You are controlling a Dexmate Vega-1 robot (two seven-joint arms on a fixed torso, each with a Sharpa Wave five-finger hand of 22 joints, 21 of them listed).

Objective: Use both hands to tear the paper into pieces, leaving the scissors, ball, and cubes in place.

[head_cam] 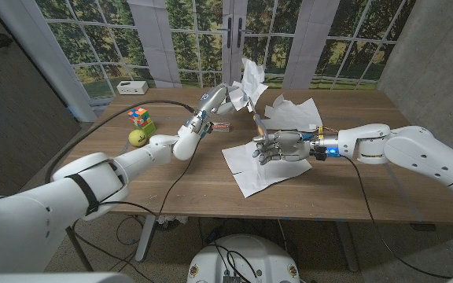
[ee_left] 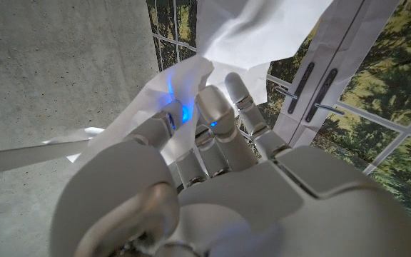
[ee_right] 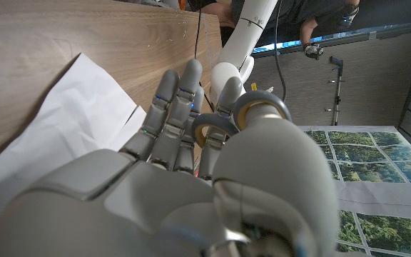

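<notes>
I have a crumpled scrap of paper (head_cam: 252, 79) up in the air in my left hand (head_cam: 225, 97), fingers closed on its lower corner; in the left wrist view the fingers (ee_left: 216, 118) pinch white sheet (ee_left: 241, 43) that billows up past them. My right hand (head_cam: 278, 146) hovers low over the table (head_cam: 352, 189), fingers loosely curled and apart, the scissors held in them; the right wrist view shows the fingers (ee_right: 170, 121) above a flat piece (ee_right: 63, 121). That flat piece (head_cam: 250, 169) lies at the near edge under the right hand; another crumpled piece (head_cam: 293, 114) sits just behind it.

I judge the paper as near weightless, limp, and quick to crease; it will slide on the wood if I push rather than pinch; it tears easily once an edge is started, so I would take hold at an edge with both hands close together, not in the middle.

The cube (head_cam: 138, 116) and ball (head_cam: 138, 137) sit on the left side, well apart from the paper; a red-and-white box seems to lie just below my left forearm, small and hard to make out, so I would keep that arm high. Open room lies to the right and centre; the flat piece nearly reaches the near edge.
</notes>
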